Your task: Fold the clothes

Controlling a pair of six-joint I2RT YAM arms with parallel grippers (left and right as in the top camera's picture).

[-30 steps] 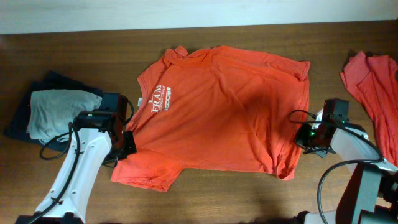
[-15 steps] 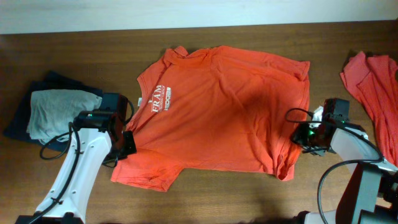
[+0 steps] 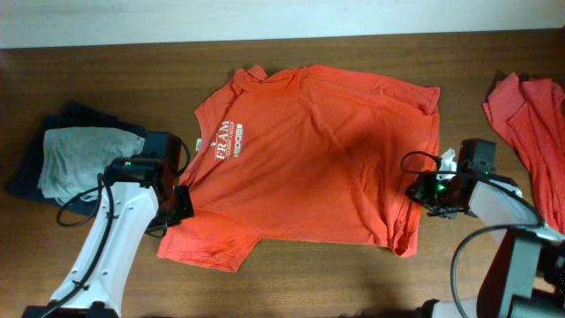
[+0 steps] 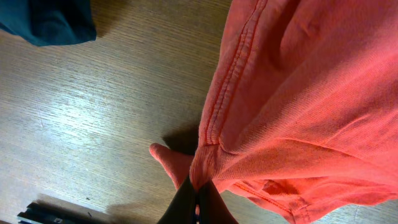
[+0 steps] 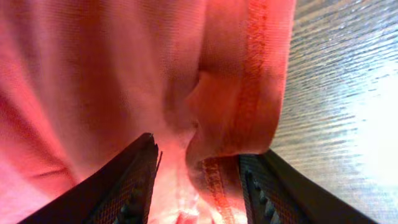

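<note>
Orange-red T-shirt lies spread flat across the middle of the table (logo side up). A grey garment tops a navy garment beside it. The left gripper is clamped on its seamed edge; the right gripper stands with fingers apart around the hem.

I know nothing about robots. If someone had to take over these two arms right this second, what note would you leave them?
Left gripper: shut on the orange T-shirt, pinching its edge at the logo end.
Right gripper: open, fingers either side of the hem at the opposite end.
Shirt lies spread on the table, logo up. The grey and navy pile is at the left, an orange-red garment at the right edge.
Done: shirt laid out.
Left: close the right gripper, fold the shirt, then probably the other garment.
</note>
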